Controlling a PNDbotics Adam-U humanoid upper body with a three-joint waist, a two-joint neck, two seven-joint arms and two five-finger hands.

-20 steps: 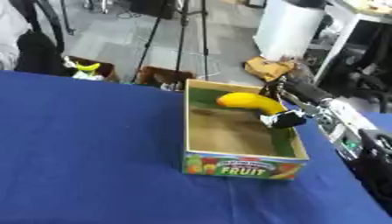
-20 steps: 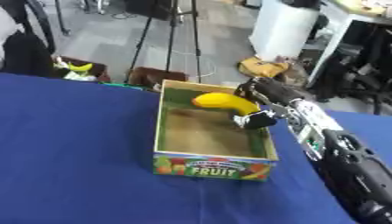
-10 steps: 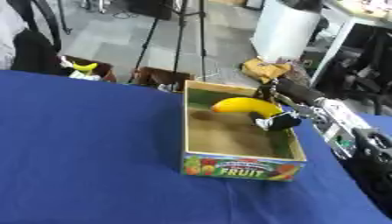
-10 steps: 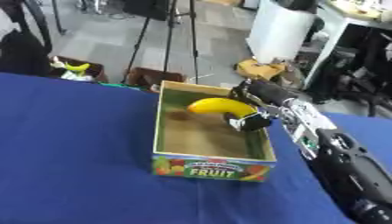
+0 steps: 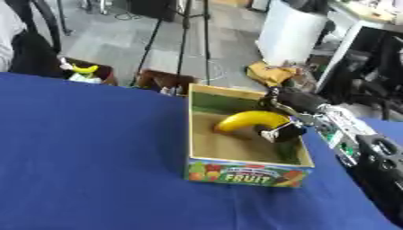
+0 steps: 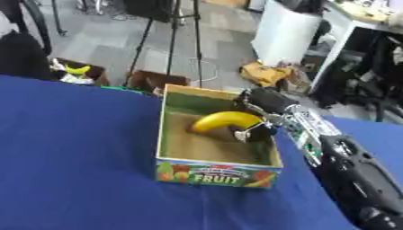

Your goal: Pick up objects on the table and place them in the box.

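A yellow banana [image 5: 249,121] hangs inside the wooden fruit box [image 5: 245,170], low over its floor, its free end pointing left. My right hand [image 5: 285,130] reaches over the box's right wall with its fingers curled round the banana's right end. The box stands on the blue table [image 5: 87,152], with a "FRUIT" label on its front wall. My left hand shows in neither view.
My right arm [image 6: 330,152] runs from the lower right corner up to the box. Beyond the table's far edge lie a grey floor, tripod legs [image 5: 185,31], a white bin [image 5: 291,33] and a crate holding another banana [image 5: 82,68].
My right hand has lowered the banana a little further inside the box.
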